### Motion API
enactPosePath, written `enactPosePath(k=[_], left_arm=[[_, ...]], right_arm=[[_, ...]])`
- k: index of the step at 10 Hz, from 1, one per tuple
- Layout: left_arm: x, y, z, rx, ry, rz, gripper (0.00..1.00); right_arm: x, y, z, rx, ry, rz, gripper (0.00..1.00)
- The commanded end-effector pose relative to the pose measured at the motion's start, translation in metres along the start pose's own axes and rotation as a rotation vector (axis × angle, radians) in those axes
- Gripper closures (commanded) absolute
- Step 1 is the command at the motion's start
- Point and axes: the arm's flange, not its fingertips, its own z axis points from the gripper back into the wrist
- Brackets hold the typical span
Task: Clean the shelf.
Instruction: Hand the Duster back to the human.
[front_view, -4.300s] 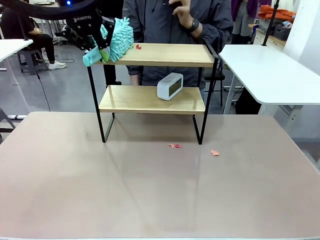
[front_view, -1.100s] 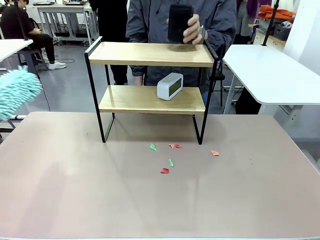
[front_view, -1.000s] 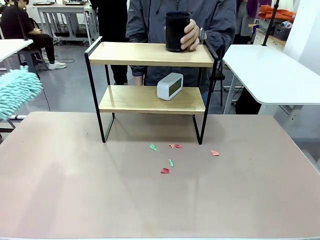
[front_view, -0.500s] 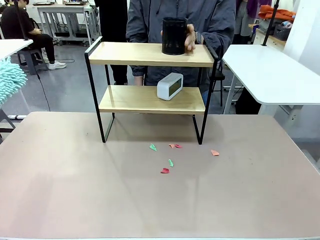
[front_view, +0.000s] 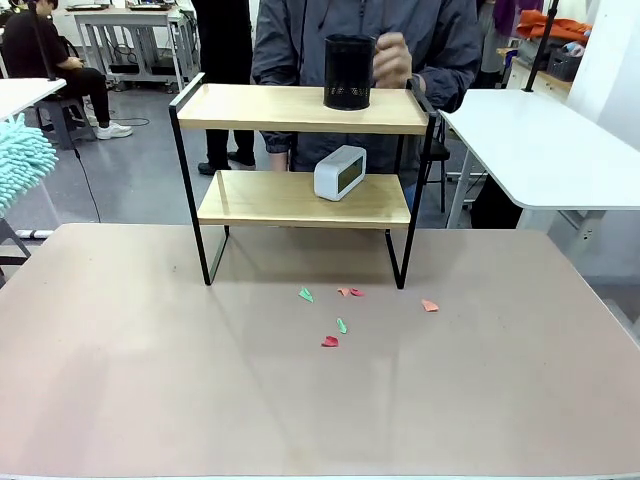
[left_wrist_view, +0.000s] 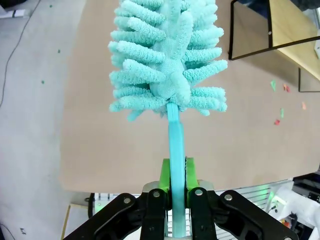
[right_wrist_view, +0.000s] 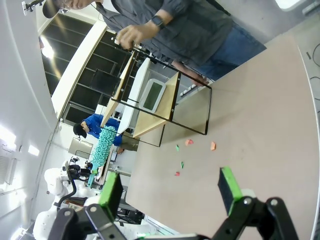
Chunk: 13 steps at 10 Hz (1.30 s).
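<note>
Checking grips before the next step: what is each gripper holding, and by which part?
The left gripper is shut on the teal duster, pinching its handle just below the fluffy head. The right gripper is open, holding nothing.

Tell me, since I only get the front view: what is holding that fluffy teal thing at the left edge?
Observer: It's a duster. The left hand is shut on its thin handle, green pads on both sides.
Visitor: And the other hand, what is it doing?
Observer: The right hand is open with nothing between its pads, above the table.
</note>
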Motion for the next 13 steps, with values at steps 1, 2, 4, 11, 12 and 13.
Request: enactPosePath(k=[1,2,4,11,12,13], left_arm=[[0.0,0.0,0.0,0.0,0.0,0.0,0.88],[-0.001,-0.006,0.022,-0.094,0.005,-0.095,0.88],[-0.012,-0.037,0.069,-0.286,-0.023,-0.273,0.88],[-0.056,-0.162,0.022,-0.356,0.527,-0.936,0.88],[-0.088,-0.166,0.035,-0.516,0.433,-0.881,0.88],[-0.088,-0.166,0.035,-0.516,0.433,-0.881,0.88]], right_arm=[[0.003,0.001,-0.001,0.023,-0.023,0.026,0.0],[0.0,0.0,0.0,0.0,0.0,0.0,0.0],[0.003,0.036,-0.007,0.024,0.048,0.124,0.0],[-0.03,0.081,-0.101,0.123,0.47,0.201,0.0],[-0.03,0.081,-0.101,0.123,0.47,0.201,0.0],[-0.03,0.081,-0.101,0.123,0.47,0.201,0.0]])
